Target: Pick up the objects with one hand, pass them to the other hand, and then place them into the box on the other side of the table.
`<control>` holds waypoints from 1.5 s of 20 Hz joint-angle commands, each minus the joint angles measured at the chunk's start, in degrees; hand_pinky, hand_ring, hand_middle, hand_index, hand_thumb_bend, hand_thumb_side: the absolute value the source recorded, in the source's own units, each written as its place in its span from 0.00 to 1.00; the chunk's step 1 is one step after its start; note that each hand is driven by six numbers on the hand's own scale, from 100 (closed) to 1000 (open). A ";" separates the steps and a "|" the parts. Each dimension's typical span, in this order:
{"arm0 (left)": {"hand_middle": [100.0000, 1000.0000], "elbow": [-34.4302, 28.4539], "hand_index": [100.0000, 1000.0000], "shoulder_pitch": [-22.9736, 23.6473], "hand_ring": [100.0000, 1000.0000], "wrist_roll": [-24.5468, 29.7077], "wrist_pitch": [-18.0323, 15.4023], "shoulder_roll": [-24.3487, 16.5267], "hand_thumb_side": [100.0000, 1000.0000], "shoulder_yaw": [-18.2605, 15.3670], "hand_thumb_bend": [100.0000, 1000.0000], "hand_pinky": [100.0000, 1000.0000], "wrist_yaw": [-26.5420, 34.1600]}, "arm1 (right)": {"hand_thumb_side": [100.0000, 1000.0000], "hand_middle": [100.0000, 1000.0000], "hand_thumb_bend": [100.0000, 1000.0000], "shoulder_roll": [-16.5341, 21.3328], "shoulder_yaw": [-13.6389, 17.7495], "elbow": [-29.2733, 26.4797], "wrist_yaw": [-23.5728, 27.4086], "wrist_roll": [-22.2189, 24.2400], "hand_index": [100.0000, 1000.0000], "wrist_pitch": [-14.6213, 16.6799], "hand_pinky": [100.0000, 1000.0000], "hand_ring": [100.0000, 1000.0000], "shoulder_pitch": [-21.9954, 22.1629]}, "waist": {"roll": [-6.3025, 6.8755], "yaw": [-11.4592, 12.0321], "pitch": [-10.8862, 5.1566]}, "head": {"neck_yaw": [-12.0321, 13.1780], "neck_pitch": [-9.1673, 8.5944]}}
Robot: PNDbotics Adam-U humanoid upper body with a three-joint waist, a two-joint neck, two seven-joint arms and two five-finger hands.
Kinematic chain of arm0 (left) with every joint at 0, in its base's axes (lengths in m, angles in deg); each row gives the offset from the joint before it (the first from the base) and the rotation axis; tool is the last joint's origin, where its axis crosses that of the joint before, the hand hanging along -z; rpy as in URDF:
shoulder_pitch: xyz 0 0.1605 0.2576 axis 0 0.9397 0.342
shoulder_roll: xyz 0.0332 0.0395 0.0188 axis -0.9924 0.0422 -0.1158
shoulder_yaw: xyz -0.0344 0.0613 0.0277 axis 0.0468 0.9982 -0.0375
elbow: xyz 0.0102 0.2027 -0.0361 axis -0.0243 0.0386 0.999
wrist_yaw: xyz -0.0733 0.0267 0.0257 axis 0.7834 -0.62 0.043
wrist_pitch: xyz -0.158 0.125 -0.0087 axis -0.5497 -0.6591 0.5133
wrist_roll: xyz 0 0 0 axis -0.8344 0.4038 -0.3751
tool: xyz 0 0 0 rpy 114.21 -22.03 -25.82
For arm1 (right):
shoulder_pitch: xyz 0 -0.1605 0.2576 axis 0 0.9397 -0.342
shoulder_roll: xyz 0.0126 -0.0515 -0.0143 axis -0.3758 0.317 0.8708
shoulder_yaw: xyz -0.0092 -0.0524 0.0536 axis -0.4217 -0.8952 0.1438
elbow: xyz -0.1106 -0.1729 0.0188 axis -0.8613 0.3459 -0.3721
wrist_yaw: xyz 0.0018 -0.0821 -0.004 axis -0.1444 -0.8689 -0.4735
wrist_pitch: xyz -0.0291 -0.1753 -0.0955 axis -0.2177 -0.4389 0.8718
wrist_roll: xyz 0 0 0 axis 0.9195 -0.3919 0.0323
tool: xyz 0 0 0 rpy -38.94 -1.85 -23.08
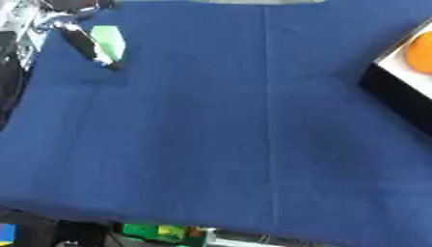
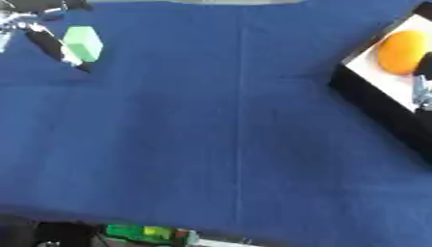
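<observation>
1. A small green block (image 2: 84, 43) is held in the left robot hand above the blue cloth (image 1: 219, 135) near the far left corner of the counter.
2. The block is light green, with flat sides.
3. The left robot hand (image 1: 84, 42) holds the block from the block's left side.
4. One dark finger of that hand runs along the block's left edge. Its tip reaches just past the block's near corner and points down at the cloth.
5. The finger touches the block.
6. The finger looks straight. The other fingers are hidden at the top left edge, so nobody can tell if this hand is spread out or closed.
7. The silver and black arm of this hand comes in from the top left corner.
8. A box (image 2: 380, 103) sits far away from the block, at the right edge of the counter. It has black walls and a white inside.
9. A round orange ball (image 2: 401, 51) lies inside the box, near its far end.
10. A dark and silver bit (image 2: 421, 87) shows over the box at the right edge, just beside the orange ball. It may be part of the right robot hand, but too little shows to tell how its fingers are.
11. The blue cloth covers the whole counter and has a thin fold line down the middle.
</observation>
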 commanded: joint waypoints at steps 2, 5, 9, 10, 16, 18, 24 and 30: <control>0.84 3.29 0.92 -1.93 0.82 -5.36 1.13 -0.93 0.52 -2.26 0.81 0.81 -5.40 | 0.00 0.76 0.00 0.44 0.34 -1.22 0.26 -0.30 0.98 -0.23 0.79 0.75 -0.14 | -0.07 -0.11 -0.92 | -0.03 -0.14; 0.82 4.66 0.90 -2.48 0.80 -7.52 2.75 -0.99 0.48 -3.12 0.73 0.80 -4.68 | 0.00 0.75 0.00 0.37 0.33 -1.22 0.44 -0.31 0.98 -0.29 0.79 0.75 0.05 | -0.14 -0.20 -1.00 | 0.10 -0.14; 0.80 6.01 0.88 -2.99 0.78 -10.64 5.38 -0.96 0.44 -3.68 0.63 0.78 -3.27 | 0.00 0.75 0.00 0.23 0.22 -1.22 0.72 -0.33 0.98 -0.27 0.79 0.74 0.21 | -0.22 -0.45 -0.81 | 0.49 -0.14; 0.80 6.44 0.88 -3.08 0.78 -10.83 5.76 -0.93 0.43 -3.68 0.62 0.78 -3.12 | 0.00 0.75 0.00 0.22 0.19 -1.22 0.78 -0.37 0.98 -0.24 0.79 0.74 0.23 | -0.25 -0.53 -0.73 | 0.62 -0.14; 0.80 7.81 0.87 -3.32 0.77 -11.29 8.27 -0.81 0.42 -3.96 0.57 0.78 -3.68 | 0.00 0.74 0.00 -0.02 0.04 -1.22 1.32 -0.71 0.98 -0.15 0.79 0.74 0.48 | -0.36 -1.05 0.06 | 2.22 -0.14; 0.79 7.88 0.87 -3.34 0.77 -11.95 9.52 -0.73 0.42 -4.04 0.57 0.77 -4.27 | 0.00 0.74 0.00 -0.06 0.04 -1.22 1.40 -0.86 0.98 -0.17 0.79 0.74 0.53 | -0.35 -1.18 0.36 | 2.49 -0.14; 0.78 8.54 0.86 -3.30 0.76 -13.35 11.29 -0.48 0.41 -4.02 0.53 0.77 -5.02 | 0.00 0.74 0.00 -0.03 0.06 -1.22 1.48 -1.11 0.98 -0.27 0.79 0.74 0.51 | -0.30 -1.38 0.77 | 2.26 -0.14; 0.75 9.20 0.79 -3.14 0.74 -11.35 10.95 -0.18 0.42 -3.85 0.54 0.74 -6.10 | 0.00 0.74 0.00 -0.11 0.03 -1.22 1.50 -1.10 0.98 -0.26 0.79 0.74 0.49 | -0.20 -1.52 0.67 | 1.76 -0.14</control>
